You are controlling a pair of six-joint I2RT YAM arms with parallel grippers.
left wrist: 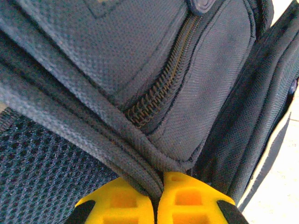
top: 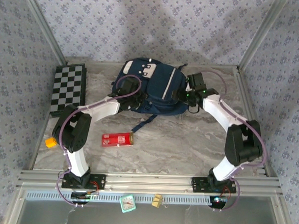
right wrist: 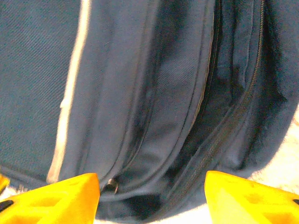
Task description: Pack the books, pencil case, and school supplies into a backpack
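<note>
The backpack lies at the 12 o'clock end of the tabletop, white stripe up, with one dark strap trailing toward 6 o'clock.

The left claw is at the bag's 9 o'clock side. In the left wrist view this claw is closed on the backpack: its yellow fingers pinch a corded seam of the navy fabric between them. A closed zip runs up from the pinch toward 1 o'clock, and dark mesh lies at 9 o'clock of the fingers.

The right claw is at the bag's 3 o'clock side. In the right wrist view this claw is wide open, its yellow fingers well apart and gripping nothing, with the backpack just beyond them. A white stripe runs along the fabric at 10 o'clock, and a zip at 2 o'clock.

The red box lies flat on the tabletop at 7 o'clock from the backpack, well apart from it. The orange block sits at the 9 o'clock edge, beside the left arm's elbow. A chequered board lies at 10 o'clock.
</note>
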